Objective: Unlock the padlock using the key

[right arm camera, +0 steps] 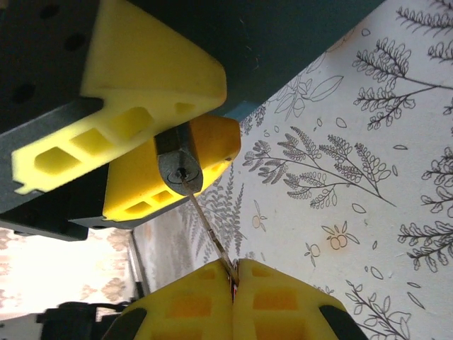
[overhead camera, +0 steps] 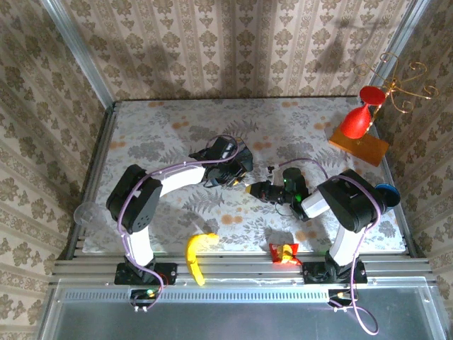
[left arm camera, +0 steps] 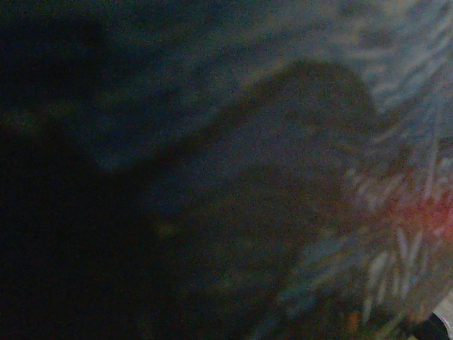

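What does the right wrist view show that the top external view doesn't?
Right wrist: the keyhole face of the small silvery padlock, clamped in the left gripper, and the thin metal key pinched by the right gripper, its tip at the keyhole.
Top external: the yellow banana, the red snack packet, and the red hourglass-shaped ornament on its wooden board.
Both: the two grippers close together over the leaf-patterned table.
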Robot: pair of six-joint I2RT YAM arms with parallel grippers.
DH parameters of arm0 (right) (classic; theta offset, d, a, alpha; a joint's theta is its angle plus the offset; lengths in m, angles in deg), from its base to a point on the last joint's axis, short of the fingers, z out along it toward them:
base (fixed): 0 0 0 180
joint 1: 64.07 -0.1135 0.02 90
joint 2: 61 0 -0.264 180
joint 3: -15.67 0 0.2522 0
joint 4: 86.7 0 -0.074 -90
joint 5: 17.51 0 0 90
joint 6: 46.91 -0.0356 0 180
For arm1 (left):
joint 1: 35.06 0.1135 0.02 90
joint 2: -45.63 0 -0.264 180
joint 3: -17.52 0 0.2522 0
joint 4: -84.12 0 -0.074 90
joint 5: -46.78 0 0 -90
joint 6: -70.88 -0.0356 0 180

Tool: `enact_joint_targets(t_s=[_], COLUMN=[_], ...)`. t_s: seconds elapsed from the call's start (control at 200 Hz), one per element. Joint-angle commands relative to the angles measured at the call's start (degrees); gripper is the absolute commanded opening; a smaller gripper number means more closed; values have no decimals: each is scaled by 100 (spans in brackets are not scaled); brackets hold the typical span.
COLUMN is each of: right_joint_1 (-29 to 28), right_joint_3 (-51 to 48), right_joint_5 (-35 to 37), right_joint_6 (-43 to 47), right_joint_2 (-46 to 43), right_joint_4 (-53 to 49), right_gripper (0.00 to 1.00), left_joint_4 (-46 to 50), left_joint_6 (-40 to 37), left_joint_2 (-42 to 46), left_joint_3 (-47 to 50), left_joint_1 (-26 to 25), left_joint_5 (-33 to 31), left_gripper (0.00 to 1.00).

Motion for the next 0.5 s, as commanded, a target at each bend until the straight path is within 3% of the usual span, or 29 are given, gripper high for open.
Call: enact_joint_targets(t_s=[0.0, 0.495], right_joint_1=[78, 162], right_joint_3=[298, 458], right_joint_5=[-269, -376], right_joint_6=[-450, -246], right_joint_2=[160, -38], right_joint_4=[858, 84], right_gripper=[0, 0], left_joint_4=[128, 354], left_joint_6=[-130, -456], left_joint_2=[167, 185], left_joint_3=[74, -14], left_joint_1=[-94, -105], left_joint_5=[487, 549], left_gripper=[0, 0])
